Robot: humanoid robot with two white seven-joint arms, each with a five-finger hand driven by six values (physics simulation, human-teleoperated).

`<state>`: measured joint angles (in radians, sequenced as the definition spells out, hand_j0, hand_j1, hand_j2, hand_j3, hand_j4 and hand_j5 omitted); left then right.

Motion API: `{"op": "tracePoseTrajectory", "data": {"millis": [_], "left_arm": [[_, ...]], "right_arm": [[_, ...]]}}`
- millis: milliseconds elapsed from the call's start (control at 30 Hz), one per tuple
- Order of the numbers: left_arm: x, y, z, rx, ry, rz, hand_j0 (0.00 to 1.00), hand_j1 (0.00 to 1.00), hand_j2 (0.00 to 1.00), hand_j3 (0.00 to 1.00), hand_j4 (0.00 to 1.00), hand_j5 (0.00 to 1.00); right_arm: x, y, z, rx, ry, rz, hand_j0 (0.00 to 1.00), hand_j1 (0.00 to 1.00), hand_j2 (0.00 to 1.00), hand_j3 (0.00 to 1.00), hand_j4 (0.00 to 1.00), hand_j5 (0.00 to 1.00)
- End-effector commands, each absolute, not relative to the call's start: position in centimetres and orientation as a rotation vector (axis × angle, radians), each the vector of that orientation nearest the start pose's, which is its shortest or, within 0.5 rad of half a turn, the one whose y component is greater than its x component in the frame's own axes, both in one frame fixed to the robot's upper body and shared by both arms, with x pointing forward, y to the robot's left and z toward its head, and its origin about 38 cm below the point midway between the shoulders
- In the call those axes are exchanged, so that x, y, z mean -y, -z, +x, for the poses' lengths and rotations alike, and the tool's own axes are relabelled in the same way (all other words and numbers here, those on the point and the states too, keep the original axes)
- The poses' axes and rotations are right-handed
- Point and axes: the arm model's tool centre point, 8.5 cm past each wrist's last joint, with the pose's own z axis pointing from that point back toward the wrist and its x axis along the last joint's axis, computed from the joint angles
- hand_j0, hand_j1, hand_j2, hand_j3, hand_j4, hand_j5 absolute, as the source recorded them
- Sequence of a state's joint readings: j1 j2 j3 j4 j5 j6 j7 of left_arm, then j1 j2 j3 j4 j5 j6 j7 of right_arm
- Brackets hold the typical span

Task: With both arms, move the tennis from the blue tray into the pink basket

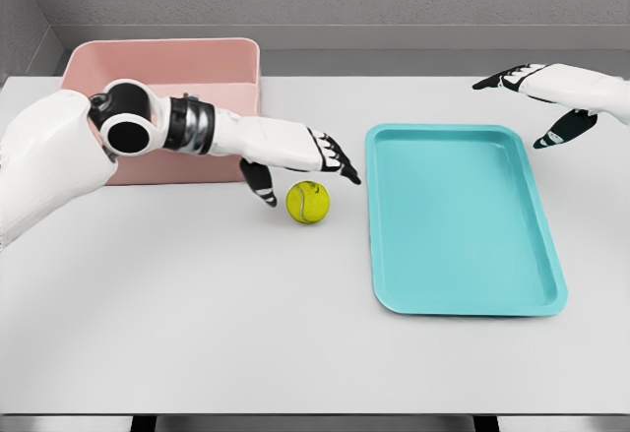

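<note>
A yellow-green tennis ball (308,202) lies on the white table between the pink basket (163,66) and the blue tray (458,218), outside both. My left hand (305,166) hovers just above and behind the ball, fingers spread, thumb down at the ball's left, holding nothing. At the far right, beyond the tray's upper right corner, my right hand (536,107) hangs with fingers spread, nothing in it. The tray has nothing in it.
The pink basket stands at the back left, partly hidden by my left forearm (197,127). The table's front edge (315,414) runs along the bottom. A grey wall rises behind the table.
</note>
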<state>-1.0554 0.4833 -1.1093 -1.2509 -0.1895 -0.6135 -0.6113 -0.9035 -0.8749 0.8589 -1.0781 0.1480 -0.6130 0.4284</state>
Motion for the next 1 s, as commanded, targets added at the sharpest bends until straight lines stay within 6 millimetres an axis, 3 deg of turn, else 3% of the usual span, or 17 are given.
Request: {"op": "tracePoseTrajectory", "data": {"millis": [0,200,267,533,700,833,967], "left_arm": [[-12.0,-21.7,47.1,-1.853,-2.980,0.038,1.00,1.00,1.00,1.00,1.00,1.00],[-11.7,-21.6,47.1,-1.860,-2.978,0.047,1.00,1.00,1.00,1.00,1.00,1.00],[-12.6,-21.0,48.0,-1.869,-3.023,0.026,1.00,1.00,1.00,1.00,1.00,1.00],[-11.6,-19.9,47.6,-1.882,-3.023,0.083,1.00,1.00,1.00,1.00,1.00,1.00],[-11.9,-19.4,48.5,-1.937,-3.050,0.101,1.00,1.00,1.00,1.00,1.00,1.00],[-12.3,-18.1,48.3,-1.923,-3.081,0.114,1.00,1.00,1.00,1.00,1.00,1.00],[-12.3,-18.0,48.3,-1.919,-3.081,0.113,1.00,1.00,1.00,1.00,1.00,1.00]], "right_arm": [[38.1,-24.1,48.6,1.381,-1.793,-0.433,1.00,1.00,1.00,1.00,1.00,1.00],[38.0,-24.0,48.6,1.381,-1.795,-0.430,1.00,1.00,1.00,1.00,1.00,1.00],[38.0,-24.0,48.5,1.380,-1.795,-0.429,1.00,1.00,1.00,1.00,1.00,1.00],[37.8,-23.8,48.5,1.384,-1.797,-0.424,1.00,1.00,1.00,1.00,1.00,1.00],[37.8,-23.8,48.5,1.384,-1.797,-0.424,1.00,1.00,1.00,1.00,1.00,1.00],[37.8,-23.8,48.5,1.384,-1.797,-0.424,1.00,1.00,1.00,1.00,1.00,1.00],[37.8,-23.8,48.5,1.383,-1.798,-0.423,1.00,1.00,1.00,1.00,1.00,1.00]]}}
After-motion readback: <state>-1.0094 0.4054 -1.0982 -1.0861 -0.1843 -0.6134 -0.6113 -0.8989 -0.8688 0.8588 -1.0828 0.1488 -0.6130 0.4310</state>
